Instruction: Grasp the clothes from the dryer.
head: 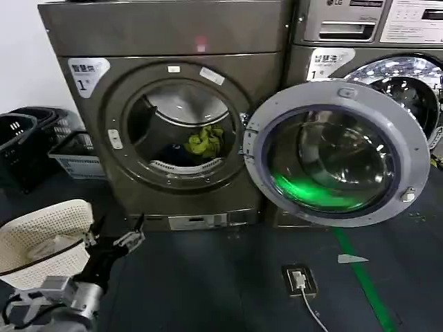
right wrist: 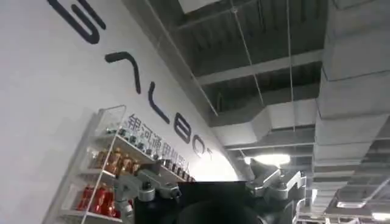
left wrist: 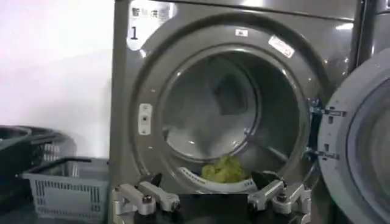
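Note:
The dryer [head: 173, 124] stands with its round door [head: 339, 155] swung open to the right. Low in the drum lie the clothes: a yellow-green garment [head: 204, 140] and, beside it to the left, a dark blue one [head: 176, 153]. My left gripper [head: 119, 229] hangs open and empty in front of the dryer, below and left of the porthole, well short of the drum. The left wrist view looks between the open fingers of the left gripper [left wrist: 208, 178] at the yellow-green garment [left wrist: 224, 169] in the dryer [left wrist: 152, 73]. My right gripper [right wrist: 210, 172] is open, aimed up at a wall and ceiling.
The open door juts out to the right of the porthole, in front of the silver LG machine [head: 387, 41]. A black basket [head: 17, 138] and a grey basket [head: 76, 155] stand on the floor to the left. A floor socket with a cable [head: 299, 280] lies ahead.

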Action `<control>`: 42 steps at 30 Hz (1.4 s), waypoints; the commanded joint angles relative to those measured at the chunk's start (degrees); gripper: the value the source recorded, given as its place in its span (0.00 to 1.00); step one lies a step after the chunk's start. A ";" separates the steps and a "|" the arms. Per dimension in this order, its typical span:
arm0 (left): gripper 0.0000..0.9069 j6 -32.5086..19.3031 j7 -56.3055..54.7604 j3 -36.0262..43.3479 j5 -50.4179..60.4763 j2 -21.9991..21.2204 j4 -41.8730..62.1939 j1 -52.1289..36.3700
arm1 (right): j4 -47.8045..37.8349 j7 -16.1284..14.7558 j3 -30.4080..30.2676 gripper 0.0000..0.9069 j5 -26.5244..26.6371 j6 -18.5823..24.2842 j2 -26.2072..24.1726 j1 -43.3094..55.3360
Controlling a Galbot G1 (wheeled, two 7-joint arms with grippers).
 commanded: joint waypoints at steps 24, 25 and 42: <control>1.00 -0.04 0.48 0.54 -0.48 1.35 1.38 -2.57 | 1.71 -0.94 1.27 1.00 4.42 -0.83 0.18 -0.40; 1.00 -0.04 0.50 0.55 -0.47 1.35 1.42 -2.62 | 1.75 -0.90 1.26 1.00 4.52 -0.82 0.21 -0.39; 1.00 -0.13 0.58 1.23 -0.15 1.13 1.93 -2.80 | 2.13 -1.13 0.61 1.00 4.69 -0.54 0.69 0.01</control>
